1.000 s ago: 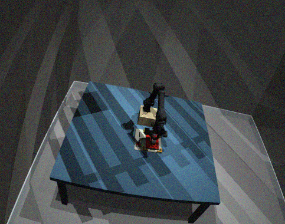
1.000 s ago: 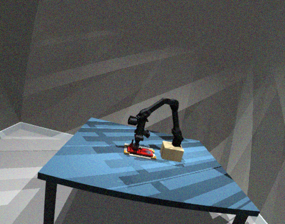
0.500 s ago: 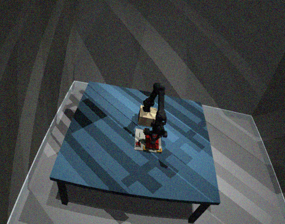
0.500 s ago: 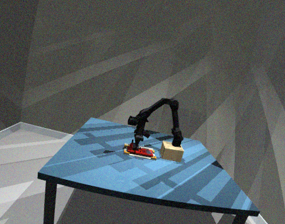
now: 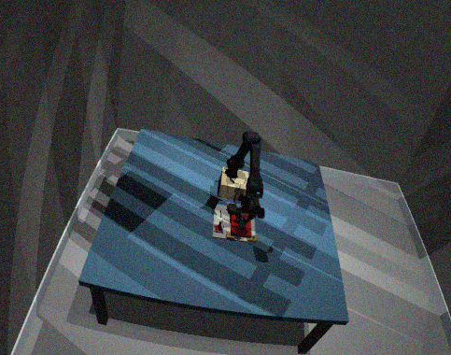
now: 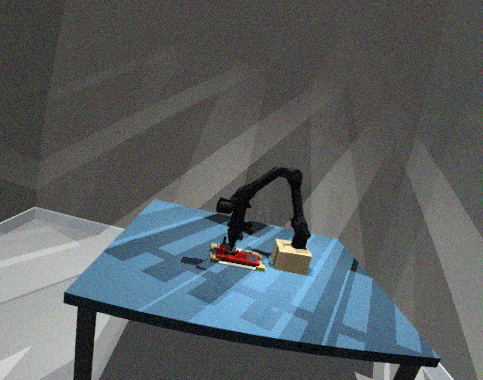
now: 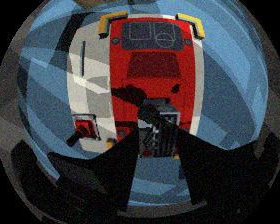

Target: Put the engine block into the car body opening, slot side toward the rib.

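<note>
From where I'm standing, the black claw (image 5: 242, 219) (image 6: 231, 248) (image 7: 157, 132) is down over the red car body (image 5: 241, 231) (image 6: 242, 257) (image 7: 152, 64), partly closed, its fingers on either side of the grey engine block (image 7: 163, 132) and gripping it. The block is at the end of the car body away from the dark windscreen panel, at the opening; I can't tell whether it sits all the way down. The wooden box (image 5: 233, 188) (image 6: 292, 257) stands on the desk (image 5: 185, 266) (image 6: 268, 295), near the car body.

I'd guess the block is light and stiff, hard-sided and a bit slick, with fine ridges on top that might chip if knocked. I'd hold it by its two flat sides, evenly, press it gently home, then open just enough and lift straight up, clear of the car body.
</note>
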`<action>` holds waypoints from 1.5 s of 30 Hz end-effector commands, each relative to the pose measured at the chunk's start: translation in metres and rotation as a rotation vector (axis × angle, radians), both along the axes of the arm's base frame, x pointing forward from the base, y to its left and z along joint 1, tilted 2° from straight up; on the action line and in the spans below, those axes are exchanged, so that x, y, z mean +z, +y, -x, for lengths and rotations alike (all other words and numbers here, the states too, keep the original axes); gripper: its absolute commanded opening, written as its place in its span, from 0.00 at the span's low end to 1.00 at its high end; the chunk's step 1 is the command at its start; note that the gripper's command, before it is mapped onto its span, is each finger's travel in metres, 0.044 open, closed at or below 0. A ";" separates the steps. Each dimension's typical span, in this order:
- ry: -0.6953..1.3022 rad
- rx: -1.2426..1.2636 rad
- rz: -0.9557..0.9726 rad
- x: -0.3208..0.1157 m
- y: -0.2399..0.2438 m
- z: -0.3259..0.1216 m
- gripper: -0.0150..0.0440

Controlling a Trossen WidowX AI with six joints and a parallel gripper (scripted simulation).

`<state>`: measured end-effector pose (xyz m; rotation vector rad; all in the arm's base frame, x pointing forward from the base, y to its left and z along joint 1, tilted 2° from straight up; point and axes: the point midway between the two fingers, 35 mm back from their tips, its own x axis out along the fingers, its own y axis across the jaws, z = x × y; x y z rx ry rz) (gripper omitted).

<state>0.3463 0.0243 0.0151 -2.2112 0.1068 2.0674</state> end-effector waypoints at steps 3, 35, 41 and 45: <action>-0.001 0.010 0.005 -0.002 -0.001 0.000 0.52; -0.001 0.000 0.004 -0.010 0.000 -0.001 0.52; -0.001 0.000 0.004 -0.011 0.000 -0.001 0.52; -0.001 0.000 0.004 -0.012 0.000 -0.001 0.52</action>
